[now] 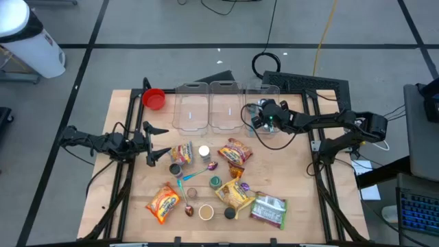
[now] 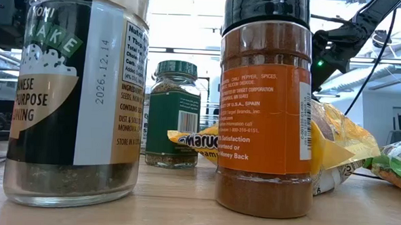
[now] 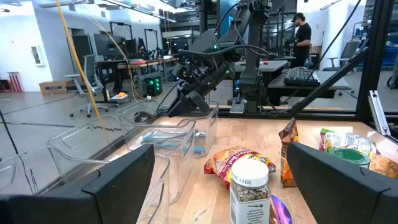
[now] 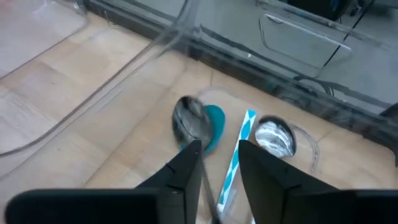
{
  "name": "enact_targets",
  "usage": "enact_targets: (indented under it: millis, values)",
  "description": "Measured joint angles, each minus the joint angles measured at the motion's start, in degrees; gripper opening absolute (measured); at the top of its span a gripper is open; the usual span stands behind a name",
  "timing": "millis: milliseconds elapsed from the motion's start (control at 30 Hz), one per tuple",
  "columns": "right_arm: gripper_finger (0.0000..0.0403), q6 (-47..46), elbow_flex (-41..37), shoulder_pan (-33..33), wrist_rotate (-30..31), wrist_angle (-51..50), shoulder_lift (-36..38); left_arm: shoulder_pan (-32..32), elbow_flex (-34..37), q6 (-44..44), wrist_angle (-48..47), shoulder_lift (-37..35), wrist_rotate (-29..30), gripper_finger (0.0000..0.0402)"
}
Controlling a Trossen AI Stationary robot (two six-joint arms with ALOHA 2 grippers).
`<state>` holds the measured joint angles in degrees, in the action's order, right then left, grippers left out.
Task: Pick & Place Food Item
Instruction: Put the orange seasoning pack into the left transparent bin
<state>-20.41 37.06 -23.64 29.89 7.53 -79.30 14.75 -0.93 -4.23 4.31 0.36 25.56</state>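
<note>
My right gripper (image 1: 255, 118) hangs over the rightmost of three clear containers (image 1: 264, 103) at the table's far side and is slightly open around a metal spoon (image 4: 189, 118). Below it, in the container, lie a teal spoon, a blue-and-white striped handle (image 4: 239, 155) and another metal spoon (image 4: 273, 137). My left gripper (image 1: 159, 142) is open and empty at the table's left, level, pointing at a white-lidded jar (image 3: 249, 183) and a snack bag (image 3: 233, 160). Snack bags (image 1: 234, 152), jars and spoons lie on the table's middle. My right gripper is not closed on the metal spoon's thin handle (image 4: 210, 196), which runs back between the two fingers (image 4: 186, 165). The fingers slant down into the container. The spoon's bowl (image 4: 188, 115) points away from the fingers, over the teal spoon's bowl; whether it rests on it I cannot tell.
A red bowl (image 1: 154, 99) stands at the far left corner. Two more clear containers (image 1: 191, 106) stand left of the right gripper. Spice jars (image 2: 265, 108) stand near the front edge, and a green packet (image 1: 269, 209) lies at the front right. People and desks show beyond the table.
</note>
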Motion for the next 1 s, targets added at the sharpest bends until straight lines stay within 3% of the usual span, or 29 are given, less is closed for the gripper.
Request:
enact_targets:
  millis: [167,333,700,1000]
  values:
    - [0.0123,3.18,0.0,0.63,-2.48,3.45,3.21,0.01,0.0,0.0,-0.01,0.0,0.0,0.0374]
    - [0.0127,5.34,0.02,2.2,-9.96,4.93,10.52,0.01,-0.01,0.0,0.0,0.0,0.01,0.0374]
    - [0.0112,6.74,0.02,13.93,-37.12,4.26,24.46,0.01,0.0,0.0,0.0,0.0,0.01,0.0374]
    - [0.0111,9.12,0.02,27.84,-38.84,4.67,21.73,0.0,0.0,0.0,-0.02,0.0,0.0,0.0374]
